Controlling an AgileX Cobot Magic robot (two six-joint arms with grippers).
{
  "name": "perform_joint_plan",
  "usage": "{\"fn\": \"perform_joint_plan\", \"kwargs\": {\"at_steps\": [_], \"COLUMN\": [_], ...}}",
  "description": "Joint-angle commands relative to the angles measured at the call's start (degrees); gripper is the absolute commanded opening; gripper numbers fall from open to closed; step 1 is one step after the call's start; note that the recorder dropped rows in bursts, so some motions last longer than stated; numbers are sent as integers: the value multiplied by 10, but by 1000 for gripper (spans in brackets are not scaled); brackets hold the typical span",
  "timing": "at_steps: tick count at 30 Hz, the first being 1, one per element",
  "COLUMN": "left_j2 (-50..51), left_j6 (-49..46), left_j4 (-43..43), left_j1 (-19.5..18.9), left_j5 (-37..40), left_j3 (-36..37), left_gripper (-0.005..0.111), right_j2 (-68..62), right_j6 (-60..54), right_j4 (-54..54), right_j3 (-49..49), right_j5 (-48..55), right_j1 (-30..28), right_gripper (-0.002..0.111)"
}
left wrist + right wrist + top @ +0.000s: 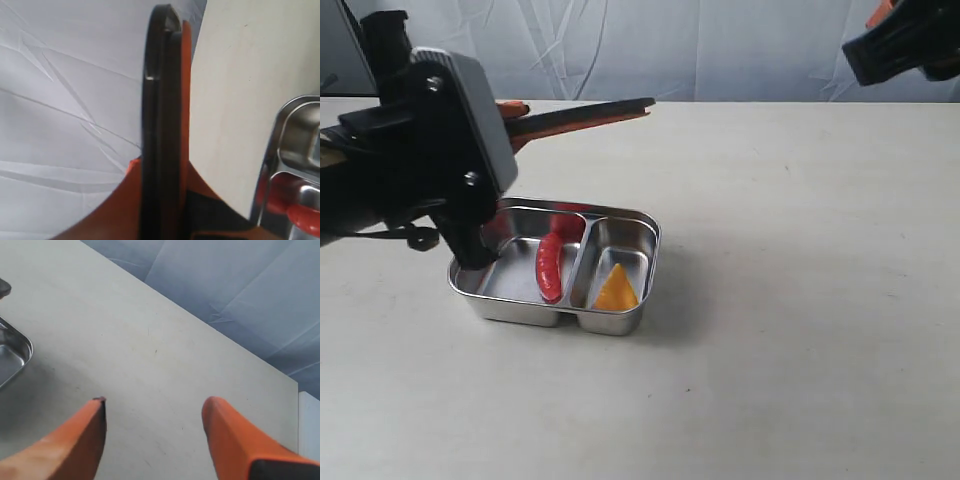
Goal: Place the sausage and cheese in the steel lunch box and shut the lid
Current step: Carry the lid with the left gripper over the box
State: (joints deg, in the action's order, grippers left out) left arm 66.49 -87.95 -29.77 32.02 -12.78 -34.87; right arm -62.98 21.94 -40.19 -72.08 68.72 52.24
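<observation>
Seeing box (620, 322) left of centre in exterior view, flat on table (800, 300), uncovered. Sausage (549, 268) in left compartment, lying along divider (582, 262). Cheese (616, 290) in right compartment, tip toward back of frame. Both down inside, divider between them.

Left gripper (520, 118) in upper left, above and behind box. Pinched on lid (600, 108), gap only as wide as lid is thick. Lid in the air, near level, seen edge-on, free end toward top centre of frame, clear of box. Left wrist view: lid (160, 100) edge-on, orange seal (186, 100) along one face, orange fingers (120, 215) on either side at held end. Box rim (280, 135) and red of sausage (302, 215) also in shot.

Right gripper (895, 50) in top right corner of exterior view, high up, well apart from box. Right wrist view: fingers (65, 445) spread wide, nothing between, bare table underneath, box corner (15, 352) just in shot.
</observation>
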Motion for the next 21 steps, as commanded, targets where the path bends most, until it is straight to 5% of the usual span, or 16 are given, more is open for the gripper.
{"fn": "perform_joint_plan", "kwargs": {"at_steps": [1,6,10,13,21], "left_j2": [60,119,156,188,255], "left_j6": [-120,-247,-265,-274,-328], "left_j4": [-87,-213,-225,-256,-338], "left_j1": [31,81,125,158,178], "left_j5": [-138,-203,-223,-313,-406], "left_j3": [-4,-4,-4,-4,-4], "left_gripper": [0,0,0,0,0], "right_j2": [13,15,15,15,15], "right_j6": [6,6,8,8,8], "right_j4": [-8,-16,-24,-34,-35], "right_j3": [-2,-2,-2,-2,-2], "right_j5": [12,12,12,12,12], "right_j1": [-3,-3,-3,-3,-3], "right_gripper": [57,57,57,57,57]}}
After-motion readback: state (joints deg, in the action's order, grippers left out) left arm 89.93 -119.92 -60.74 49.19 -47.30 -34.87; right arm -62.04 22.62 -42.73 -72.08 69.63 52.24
